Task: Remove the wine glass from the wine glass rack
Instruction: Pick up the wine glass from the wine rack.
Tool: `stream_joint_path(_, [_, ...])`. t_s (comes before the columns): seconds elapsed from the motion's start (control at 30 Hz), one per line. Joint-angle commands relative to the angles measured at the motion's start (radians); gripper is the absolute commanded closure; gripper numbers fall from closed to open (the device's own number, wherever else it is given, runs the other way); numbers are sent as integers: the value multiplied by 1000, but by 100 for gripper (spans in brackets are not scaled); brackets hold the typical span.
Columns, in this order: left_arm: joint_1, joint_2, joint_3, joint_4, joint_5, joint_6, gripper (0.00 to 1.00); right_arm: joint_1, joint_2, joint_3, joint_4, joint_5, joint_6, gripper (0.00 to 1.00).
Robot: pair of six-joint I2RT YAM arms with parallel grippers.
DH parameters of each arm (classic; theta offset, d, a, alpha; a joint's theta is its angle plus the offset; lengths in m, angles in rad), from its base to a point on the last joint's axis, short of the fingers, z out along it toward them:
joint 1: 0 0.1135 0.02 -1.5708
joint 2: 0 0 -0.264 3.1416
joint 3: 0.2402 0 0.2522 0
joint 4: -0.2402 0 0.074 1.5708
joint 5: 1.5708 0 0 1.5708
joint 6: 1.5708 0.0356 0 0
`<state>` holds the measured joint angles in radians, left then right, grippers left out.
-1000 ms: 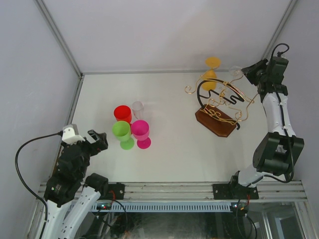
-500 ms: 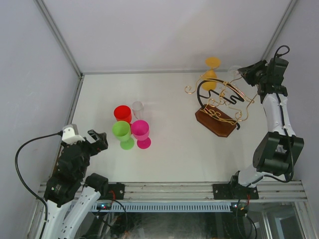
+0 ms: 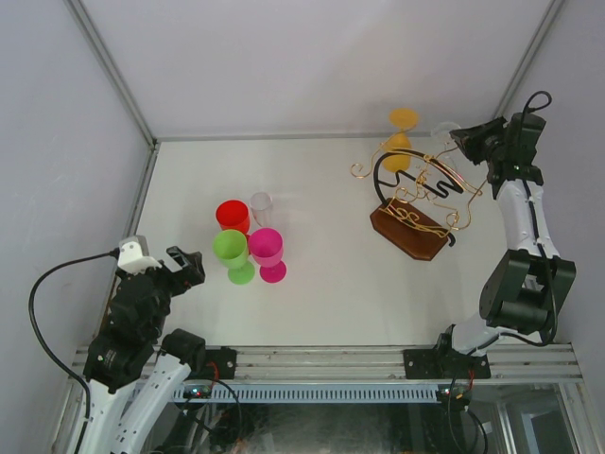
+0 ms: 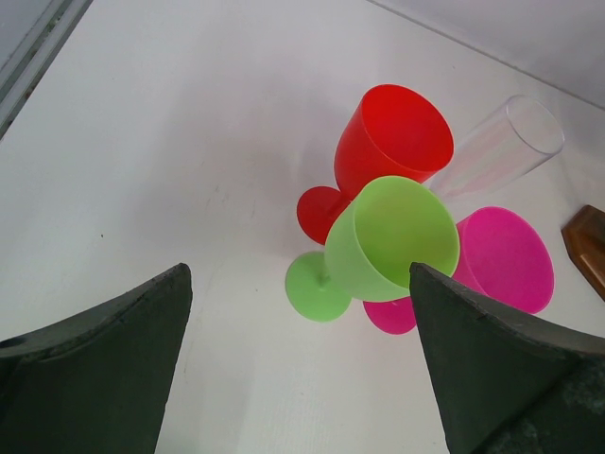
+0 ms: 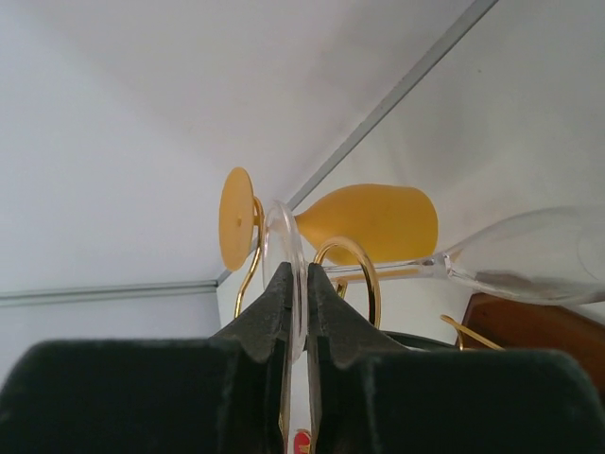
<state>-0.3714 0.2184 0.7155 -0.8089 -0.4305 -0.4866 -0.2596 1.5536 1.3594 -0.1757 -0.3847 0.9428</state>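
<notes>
- This is a robot test cell in a lab, not a home or a shop.
- Two arms, left (image 3: 132, 326) and right (image 3: 526, 236), are bolted to a slotted metal rail (image 3: 331, 360) along the near edge of the white table (image 3: 321, 293).
- Plain pale walls (image 3: 312, 66) close the table in at its left, far and right edges, and metal strips (image 3: 109, 71) run up from the far corners.
- A black cable (image 3: 40, 303) loops loose beside the left arm.
- The table carries props: bright plastic glasses (image 3: 230, 246) in a tight cluster, and a wire rack (image 3: 416, 232) towards the far right corner.
</notes>
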Motion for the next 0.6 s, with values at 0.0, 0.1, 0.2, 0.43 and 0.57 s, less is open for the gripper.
stream_joint_path(0.0, [9,18,-17,41,16,-3,0,3,-58,1,99,0,83,100])
stream_joint_path(0.1, [8,24,-16,42,16,-3,0,3,-74,-7,114,15,99,100])
stream_joint_path(0.2, [8,22,-16,42,15,-3,0,-1,-98,-24,126,49,97,100])
stream_joint_path(0.43, [8,22,-17,42,15,-4,0,-25,-99,-32,159,56,116,100])
stream_joint_path(0.57, [8,24,-16,42,15,-4,0,-29,-99,-32,162,65,119,100])
